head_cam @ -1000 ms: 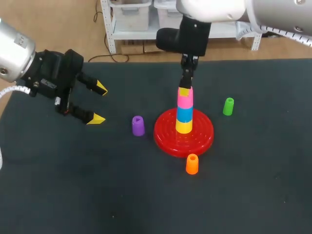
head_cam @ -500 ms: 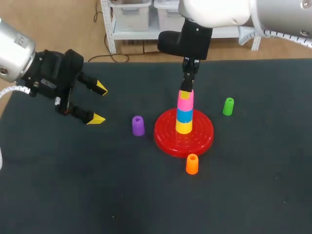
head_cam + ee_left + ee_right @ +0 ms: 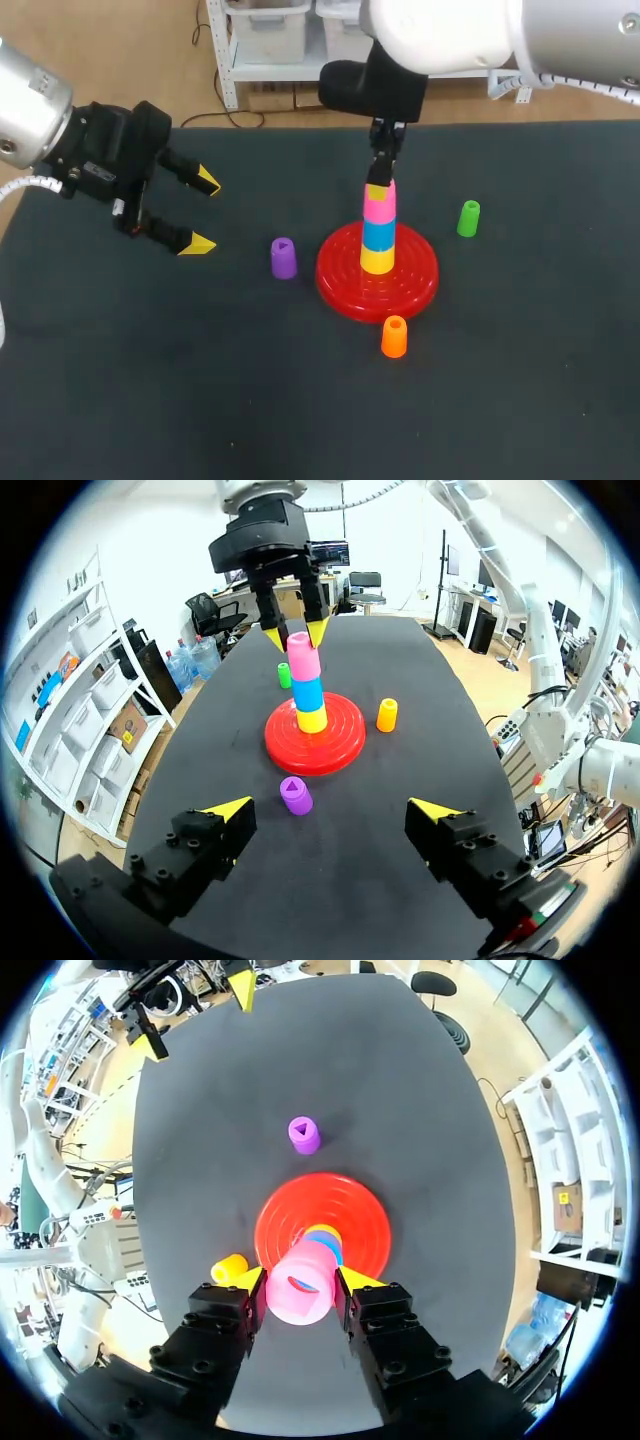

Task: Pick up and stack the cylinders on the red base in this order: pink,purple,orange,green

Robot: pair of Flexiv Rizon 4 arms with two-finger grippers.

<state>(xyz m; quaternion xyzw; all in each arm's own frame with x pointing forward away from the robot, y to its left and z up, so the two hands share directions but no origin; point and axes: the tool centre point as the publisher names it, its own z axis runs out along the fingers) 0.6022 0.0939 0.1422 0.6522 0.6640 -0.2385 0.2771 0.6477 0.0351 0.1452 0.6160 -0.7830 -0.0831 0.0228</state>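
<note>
The pink cylinder [image 3: 379,206] is clamped by the right gripper [image 3: 378,190] atop the stack on the base [image 3: 421,272]. The left gripper [image 3: 203,212] is held with fingers apart. The stack could be toppled by a sideways drag at release.

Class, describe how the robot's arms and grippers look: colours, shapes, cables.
The left arm and right arm have rounded silver shells, white at the right's wrist, each with a ribbed white cable alongside. The left gripper and right gripper are blocky black bodies with visible screws, each carrying two fingers ending in pointed yellow tips.
</note>
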